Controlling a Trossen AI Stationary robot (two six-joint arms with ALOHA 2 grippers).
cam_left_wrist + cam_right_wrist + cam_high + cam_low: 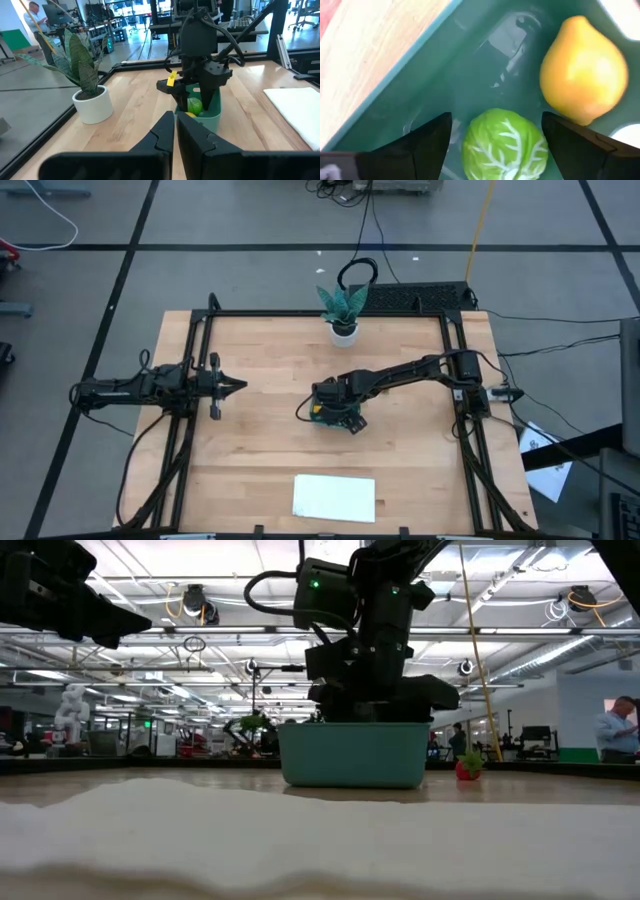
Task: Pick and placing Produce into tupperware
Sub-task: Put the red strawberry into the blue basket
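The teal tub (322, 412) (352, 753) sits mid-table. In it lie the yellow lemon-shaped piece (582, 70) and the round green piece (502, 147), both resting on the tub's floor (485, 65). My right gripper (495, 120) (337, 408) is open and reaches down into the tub from above, with a finger on either side of the green piece. The tiny red piece (467, 768) lies on the table beside the tub. My left gripper (176, 131) (235, 387) is shut and waits over the table's left side, pointing at the tub.
A leafy plant in a white pot (343, 312) (90, 95) stands at the table's far edge. A flat white sheet (335, 497) lies by the near edge. Bare wood (270, 430) lies between the left gripper and the tub. A person (610, 730) stands in the room beyond.
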